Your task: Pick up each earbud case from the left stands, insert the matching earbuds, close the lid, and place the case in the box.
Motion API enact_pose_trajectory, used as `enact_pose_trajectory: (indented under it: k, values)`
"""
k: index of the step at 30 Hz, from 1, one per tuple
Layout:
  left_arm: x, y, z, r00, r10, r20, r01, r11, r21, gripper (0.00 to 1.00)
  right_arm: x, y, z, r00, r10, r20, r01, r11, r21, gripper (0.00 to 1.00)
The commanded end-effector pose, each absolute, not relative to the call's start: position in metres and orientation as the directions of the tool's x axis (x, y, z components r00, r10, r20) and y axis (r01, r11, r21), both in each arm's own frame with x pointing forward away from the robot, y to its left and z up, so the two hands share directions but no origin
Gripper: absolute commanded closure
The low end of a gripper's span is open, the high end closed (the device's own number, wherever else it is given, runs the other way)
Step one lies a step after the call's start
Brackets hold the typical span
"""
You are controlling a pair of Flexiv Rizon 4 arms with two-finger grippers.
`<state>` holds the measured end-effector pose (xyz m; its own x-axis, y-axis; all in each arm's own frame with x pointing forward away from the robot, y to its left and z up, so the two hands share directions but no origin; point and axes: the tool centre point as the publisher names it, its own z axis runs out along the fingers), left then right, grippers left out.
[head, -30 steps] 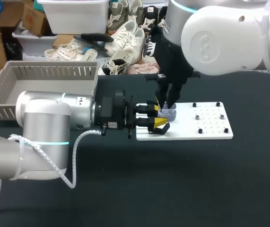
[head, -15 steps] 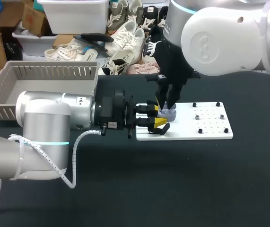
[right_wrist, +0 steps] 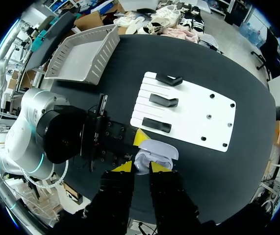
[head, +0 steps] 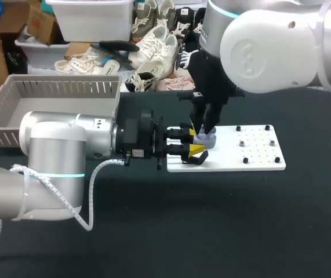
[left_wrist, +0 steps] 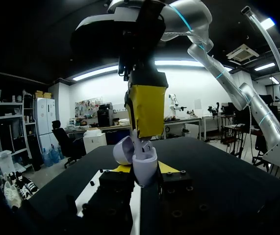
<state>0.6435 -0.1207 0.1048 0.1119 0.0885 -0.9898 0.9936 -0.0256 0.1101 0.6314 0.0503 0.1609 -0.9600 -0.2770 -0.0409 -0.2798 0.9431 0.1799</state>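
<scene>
My left gripper (head: 195, 143) reaches in level from the left and is shut on the base of a lilac earbud case (head: 206, 139), held over the near-left part of the white board (head: 258, 159). In the left wrist view the case (left_wrist: 147, 164) sits between the yellow tips, its lid (left_wrist: 122, 149) tilted open. My right gripper (head: 204, 132) points straight down onto the open case. In the left wrist view its fingers (left_wrist: 146, 110) are shut on a small white earbud (left_wrist: 145, 145) at the case's mouth. The right gripper (right_wrist: 140, 168) is directly above the case (right_wrist: 157, 152).
A grey slatted basket (head: 14, 98) stands at the back left. The white board (right_wrist: 198, 117) carries three black stands (right_wrist: 163, 100) on its left part and small black pegs on the right. Dark table surface lies open in front.
</scene>
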Motion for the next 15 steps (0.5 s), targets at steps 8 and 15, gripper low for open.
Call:
enact_pose_trajectory:
  k: [8,15]
  values:
    - [0.6436,-0.1206,0.1042,0.113,0.086,-0.99,0.994,-0.025,0.111,1.0,0.6317,0.0497,0.1583,-0.962,-0.271,-0.035,-0.273,0.945,0.177,1.0]
    - [0.6436,-0.1206,0.1042,0.113,0.086,-0.99,0.994,-0.025,0.111,1.0,0.6328,0.0496,0.1549,-0.962,-0.271,-0.029,-0.272,0.947,0.173,1.0]
